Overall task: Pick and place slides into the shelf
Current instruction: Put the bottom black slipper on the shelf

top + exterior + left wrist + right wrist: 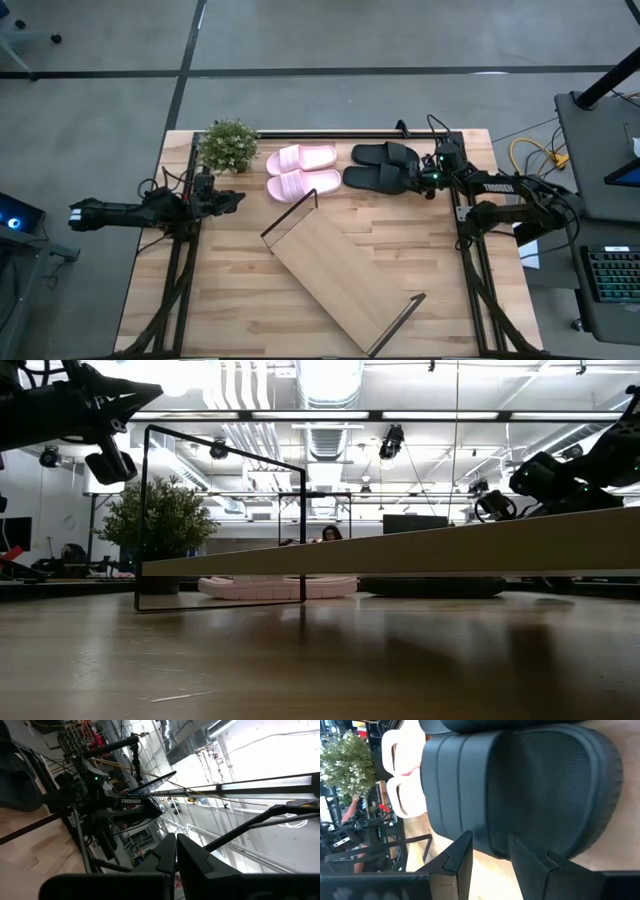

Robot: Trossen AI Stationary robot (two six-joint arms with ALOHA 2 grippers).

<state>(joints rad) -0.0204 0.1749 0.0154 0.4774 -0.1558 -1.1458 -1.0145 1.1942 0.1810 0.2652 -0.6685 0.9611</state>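
Observation:
Two black slides (375, 178) (385, 153) and two pink slides (302, 158) (303, 185) lie sole-down side by side along the table's far edge. The shelf (340, 270), a long light-wood board on black wire end frames, stands slantwise in the middle of the table. My right gripper (425, 180) is open and slants down at the right end of the nearer black slide (520, 790). Its fingertips stand over that slide's long edge beside the strap. My left gripper (238, 198) is shut on nothing, raised over the table's left side. My right gripper slants down from the table's right onto the nearer black slide's long edge (492, 847), its two fingers (465, 850) set apart along that edge. Whether they touch the slide I cannot tell. The slide lies flat on the table.
A potted plant (228, 145) stands at the far left, next to the pink slides. Black frame rails (465, 250) run along the table's left and right sides. Bare tabletop (240, 300) lies to the near left of the shelf.

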